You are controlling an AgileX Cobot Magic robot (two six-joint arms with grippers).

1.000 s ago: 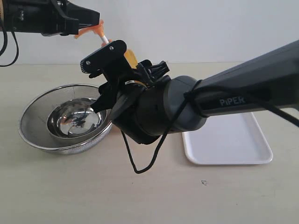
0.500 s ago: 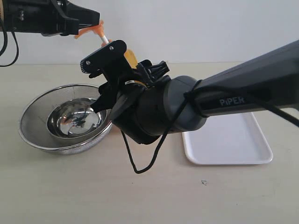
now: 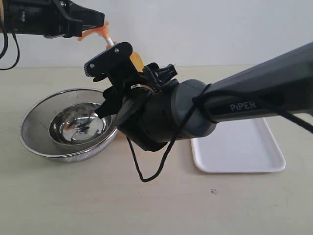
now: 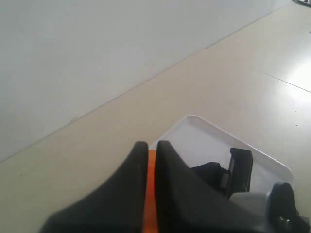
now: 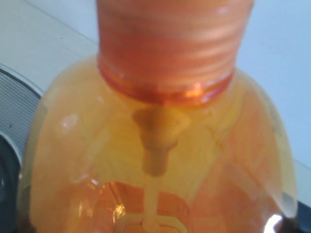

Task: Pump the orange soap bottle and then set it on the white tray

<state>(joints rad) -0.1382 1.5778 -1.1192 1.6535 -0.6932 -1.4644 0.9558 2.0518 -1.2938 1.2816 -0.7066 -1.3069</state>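
The orange soap bottle (image 5: 160,145) fills the right wrist view, with its ribbed collar and inner tube showing. In the exterior view only a yellow-orange strip of it (image 3: 137,61) shows between the fingers of my right gripper (image 3: 133,66), which is shut on its body above the table. Its orange pump head (image 3: 98,31) on the white stem (image 3: 110,42) sits at the top left, under my left gripper's closed fingertips. In the left wrist view the left gripper (image 4: 149,145) is shut over an orange strip. The white tray (image 3: 244,147) lies flat to the right, also in the left wrist view (image 4: 204,138).
A round steel mesh strainer bowl (image 3: 36,115) stands on the table at the left, under the bottle's left side; its rim (image 5: 14,104) shows in the right wrist view. My bulky right arm (image 3: 234,103) spans the middle, above part of the tray.
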